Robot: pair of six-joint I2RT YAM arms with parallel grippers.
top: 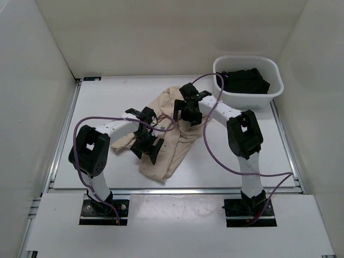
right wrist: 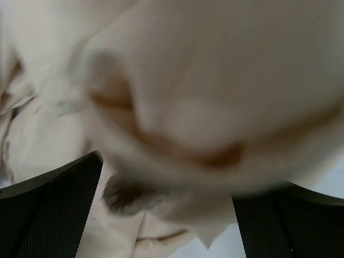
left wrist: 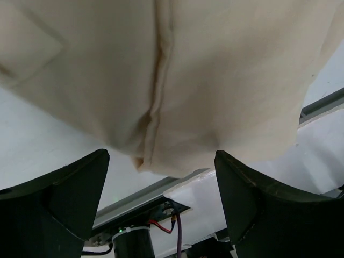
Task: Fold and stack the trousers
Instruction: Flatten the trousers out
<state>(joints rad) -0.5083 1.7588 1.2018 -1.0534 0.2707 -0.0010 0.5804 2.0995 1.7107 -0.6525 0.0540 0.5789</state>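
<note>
- Jaws of the left gripper (top: 146, 145) are spread wide. In the left wrist view both dark fingers (left wrist: 64, 188) flank a seamed end of the cloth, and neither pinches it.
- Jaws of the right gripper (top: 188, 112) are also spread. The right wrist view is blurred; a bunched fold of cloth sits in the gap between them, and it cannot be told whether the cloth touches either one.
- Beige trousers (top: 174, 142) lie crumpled in the middle of the table (top: 107, 97), running from the far centre toward the near edge, partly under both grippers.
- White basket (top: 247, 99) stands at the far right corner, apart from the trousers, with a black garment (top: 244, 80) inside it.
</note>
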